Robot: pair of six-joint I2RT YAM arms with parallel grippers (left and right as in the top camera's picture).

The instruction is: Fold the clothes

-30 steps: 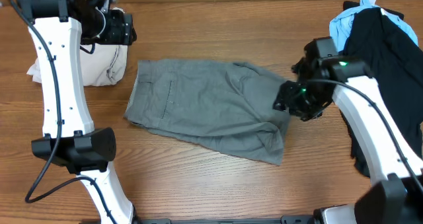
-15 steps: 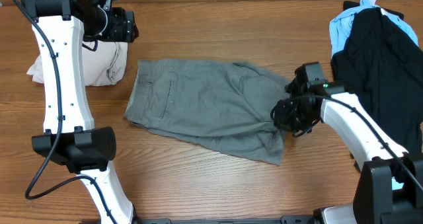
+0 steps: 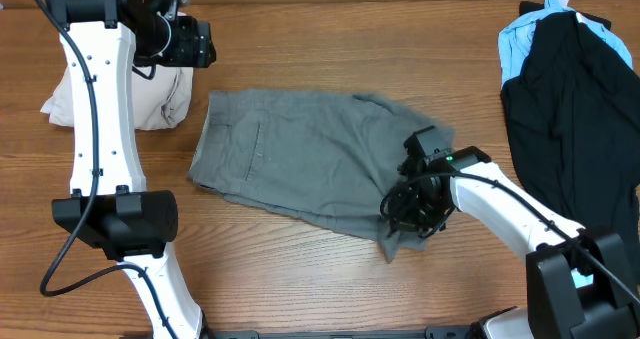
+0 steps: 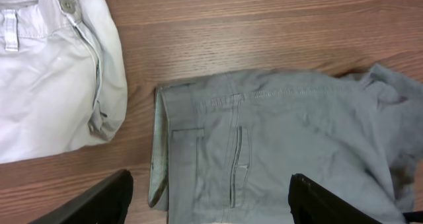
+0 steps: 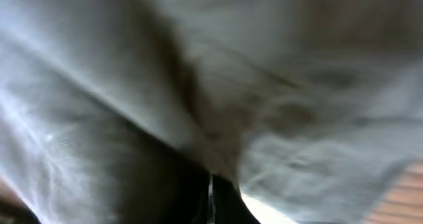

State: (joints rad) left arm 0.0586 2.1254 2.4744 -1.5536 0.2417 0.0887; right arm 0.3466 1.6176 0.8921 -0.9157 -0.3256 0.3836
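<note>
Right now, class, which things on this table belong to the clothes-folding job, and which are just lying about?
Belong: grey shorts, pinched by the right gripper; beige shorts; black garment; light-blue garment.
Lying about: wooden table, merely the work surface.

The right wrist view is blurred throughout and filled by the grey shorts [image 5: 132, 65]; no seam or weave can be made out, and the right gripper [image 5: 211, 197] is seen only as a dark sliver at the bottom edge. From overhead, its fingertips are buried in crumpled cloth. The beige shorts [image 3: 155, 99] are partly hidden by the left arm [image 3: 100, 129]. The light-blue garment [image 3: 520, 39] is largely covered by the black garment [image 3: 580, 109], which is cut off by the right edge. In the left wrist view, only the tips of the left gripper [image 4: 211, 201] are shown, and both shorts are cropped.
</note>
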